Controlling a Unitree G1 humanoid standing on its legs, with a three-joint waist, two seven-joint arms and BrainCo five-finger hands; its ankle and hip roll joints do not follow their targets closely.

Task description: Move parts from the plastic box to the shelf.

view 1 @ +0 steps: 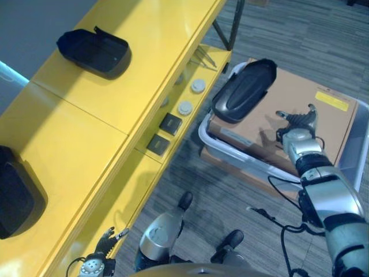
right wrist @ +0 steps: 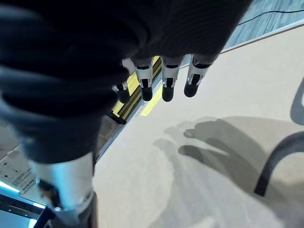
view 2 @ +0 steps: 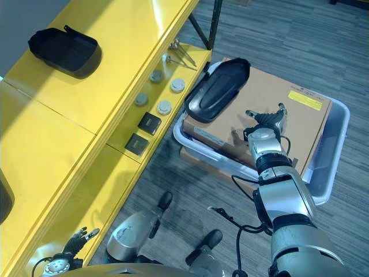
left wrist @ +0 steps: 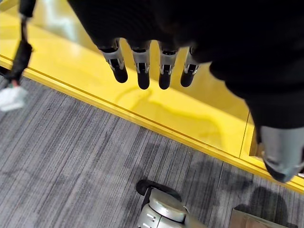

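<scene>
Eye views: right hand (view 1: 300, 124) hovers empty, fingers spread, over cardboard (view 2: 271, 104) in plastic box (view 2: 340, 115), black part (view 1: 245, 89) beside it, ungrasped; right wrist confirms; left wrist: left hand (left wrist: 152, 66) idle, fingers straight, by yellow shelf (view 1: 115, 104); next, reach across and grip part.

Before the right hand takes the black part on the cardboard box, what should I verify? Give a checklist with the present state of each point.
1. Right hand open: ok, fingers straight, holding nothing.
2. Right hand over the cardboard box: ok.
3. Right hand at the black part: not ok, apart from it.
4. Black part free on top of the cardboard box: ok.
5. Free place on the yellow shelf top: ok.
6. Left hand idle, open beside the shelf: ok.
</scene>
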